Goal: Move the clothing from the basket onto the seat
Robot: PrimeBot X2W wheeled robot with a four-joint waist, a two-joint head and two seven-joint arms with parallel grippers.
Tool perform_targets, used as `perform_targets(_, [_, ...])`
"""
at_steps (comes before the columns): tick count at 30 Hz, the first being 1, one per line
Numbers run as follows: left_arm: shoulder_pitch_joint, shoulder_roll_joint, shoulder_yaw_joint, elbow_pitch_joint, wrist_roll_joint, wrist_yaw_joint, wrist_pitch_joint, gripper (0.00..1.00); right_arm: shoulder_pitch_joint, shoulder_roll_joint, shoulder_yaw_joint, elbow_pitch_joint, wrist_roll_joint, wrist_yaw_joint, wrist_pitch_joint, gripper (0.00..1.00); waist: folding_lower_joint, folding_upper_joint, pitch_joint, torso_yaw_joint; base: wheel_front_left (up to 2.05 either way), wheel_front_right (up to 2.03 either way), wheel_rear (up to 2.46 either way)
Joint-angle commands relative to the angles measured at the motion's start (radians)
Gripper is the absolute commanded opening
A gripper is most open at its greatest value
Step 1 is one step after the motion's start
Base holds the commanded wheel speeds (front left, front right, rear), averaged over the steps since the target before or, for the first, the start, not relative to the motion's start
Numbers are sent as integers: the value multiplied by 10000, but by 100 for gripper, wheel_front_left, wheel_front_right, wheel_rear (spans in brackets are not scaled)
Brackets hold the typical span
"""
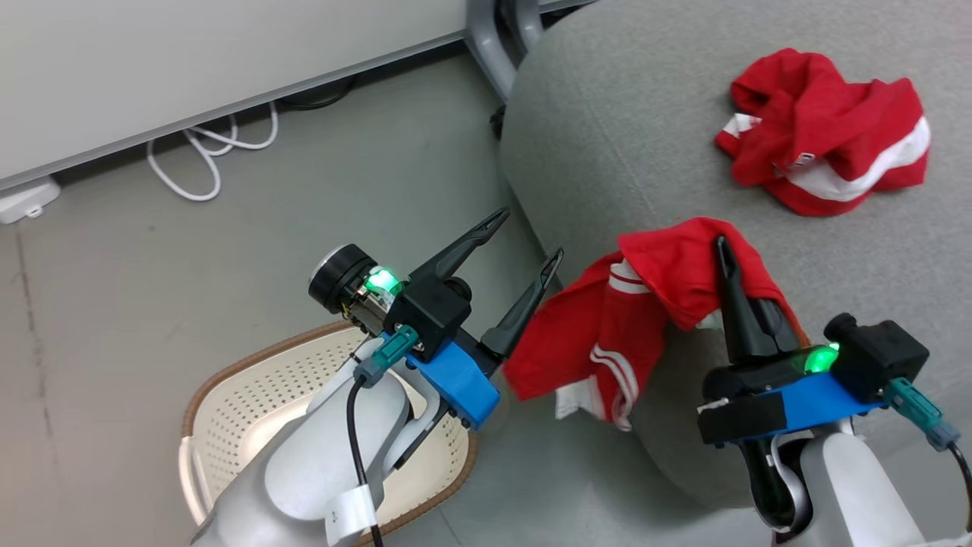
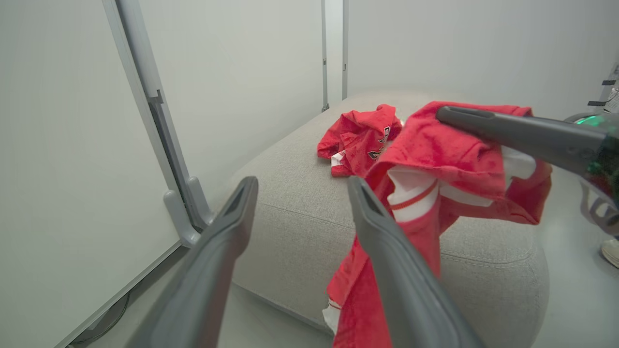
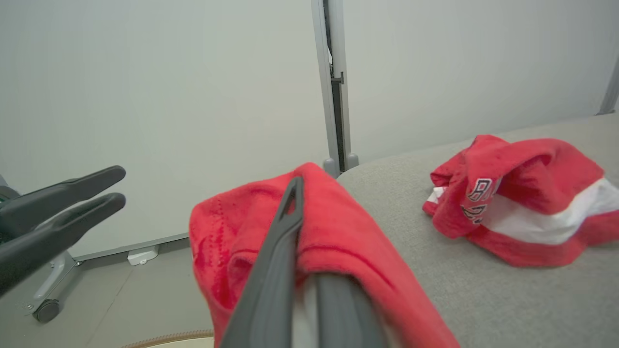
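The left claw is hanging wide and empty by the basket at lower left while the right claw is pinching a red garment at centre over the edge of the seat, seemingly to drop it there.

Pretty sure I was in a lab or test room, not anyone's home. Plain white partition panels stood around me on grey metal feet, one with a caster. The floor was bare smooth grey, and a white cable lay looped along a panel's bottom edge. The grey seat and laundry basket were the homely bits.
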Motion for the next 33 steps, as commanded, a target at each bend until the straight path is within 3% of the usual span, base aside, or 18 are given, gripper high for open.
perform_targets(1, [-34, 46, -36, 1, -16, -22, -29, 100, 193, 9, -84, -115, 36, 1, -47, 0, 0, -1, 49, -222, 0, 0, 0])
perform_targets(11, [-62, 70, -200, -15, -121, -23, -29, 100, 471, 7, -259, -431, 76, 1, -47, 0, 0, -1, 63, -318, 0, 0, 0])
perform_targets(17, [-176, 125, -19, -115, -52, -11, -29, 100, -222, 7, -407, -623, -156, 1, -49, 0, 0, -1, 269, -173, 0, 0, 0])
perform_targets(26, [-1111, 251, -41, -311, 289, -4, -16, 100, -3560, -25, -1716, -994, -680, 1, -47, 0, 0, -1, 1955, 340, 0, 0, 0])
perform_targets(33, [-2078, 420, -317, -526, 589, -13, 109, 100, -6567, -1165, -3550, -1506, -1248, 1, -46, 0, 0, -1, 3545, 721, 0, 0, 0])
